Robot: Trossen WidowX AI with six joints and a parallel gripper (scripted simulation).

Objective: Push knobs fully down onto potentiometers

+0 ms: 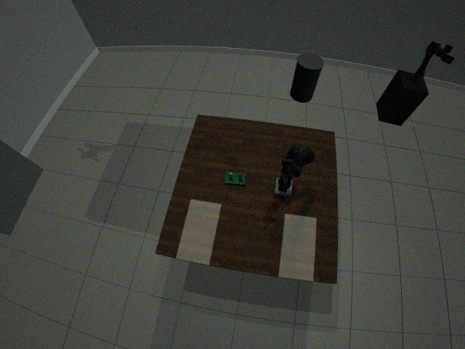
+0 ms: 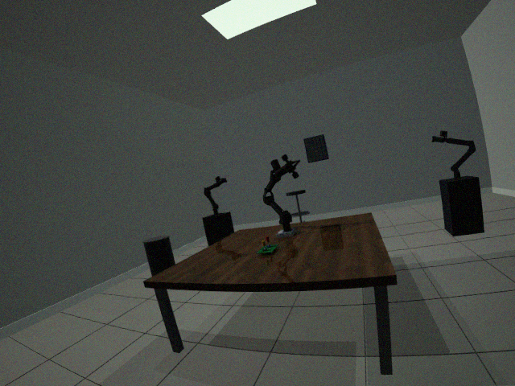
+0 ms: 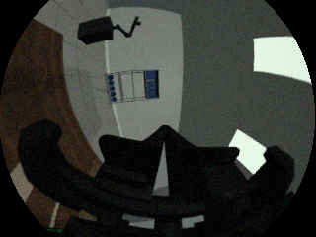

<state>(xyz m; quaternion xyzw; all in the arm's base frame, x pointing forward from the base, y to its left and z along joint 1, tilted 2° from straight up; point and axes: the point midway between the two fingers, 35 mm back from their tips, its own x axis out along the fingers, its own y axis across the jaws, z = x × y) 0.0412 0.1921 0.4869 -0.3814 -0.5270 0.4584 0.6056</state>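
The green circuit board [image 1: 235, 182] [image 2: 271, 248] stands on the table, left of the arm's base in the top view. A yellow knob [image 1: 230, 174] [image 2: 263, 242] and a red knob [image 1: 240, 174] [image 2: 267, 239] stand up from it. How far down each knob sits is too small to tell. My gripper [image 2: 298, 161] [image 3: 165, 128] is raised high above the table, well away from the board, and points up and away from it. Its fingertips meet with nothing between them. Only a sliver of green shows at the wrist view's lower left edge.
Two pale rectangles [image 1: 198, 230] [image 1: 297, 246] lie on the wooden table [image 1: 255, 142] [image 2: 332, 265]. A dark cylinder [image 1: 306, 78] [image 2: 159, 255] stands on the floor beyond it. Other arms on dark pedestals [image 1: 402, 97] [image 2: 461, 205] [image 2: 218, 227] stand off the table.
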